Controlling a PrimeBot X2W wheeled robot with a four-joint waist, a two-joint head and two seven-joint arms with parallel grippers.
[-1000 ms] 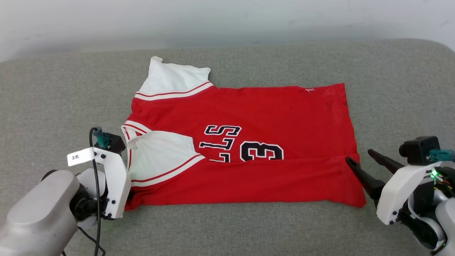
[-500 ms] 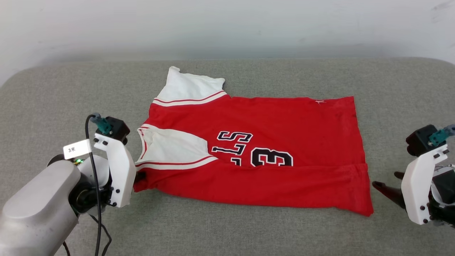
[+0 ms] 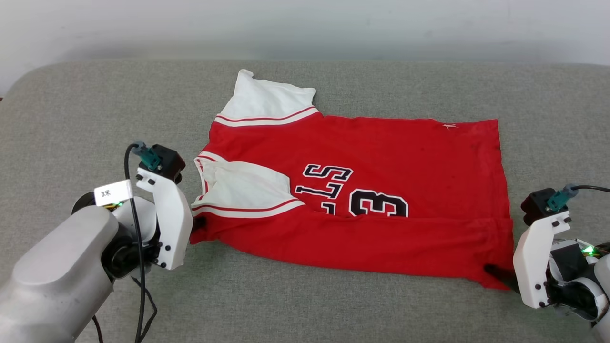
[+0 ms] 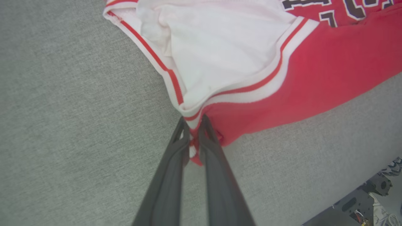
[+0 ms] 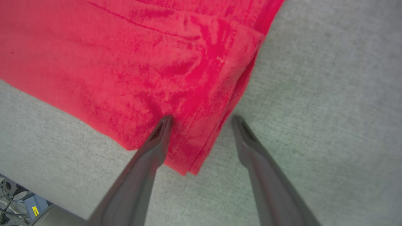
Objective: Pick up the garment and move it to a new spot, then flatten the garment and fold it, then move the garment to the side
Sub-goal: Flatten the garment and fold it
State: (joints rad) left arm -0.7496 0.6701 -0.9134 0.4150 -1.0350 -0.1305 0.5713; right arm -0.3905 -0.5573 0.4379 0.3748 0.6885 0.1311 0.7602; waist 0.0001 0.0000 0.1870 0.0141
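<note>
Where the broad grey woven cushion (image 3: 95,105) spreads, a red jersey T-shirt with white sleeves (image 3: 381,157) lies flat, near edge folded over
Left gripper (image 4: 194,121) pinches its near-left corner at the striped sleeve trim; right gripper (image 5: 202,121) gapes wide astride the near-right corner, one finger over red cloth, one over grey

The right claw (image 5: 201,119), a second ago over the shirt's (image 3: 381,152) right hem and then drawn clear of it, now straddles the near right corner, jaws spread, half over red cloth, half over the grey cushion (image 3: 95,105).
</note>
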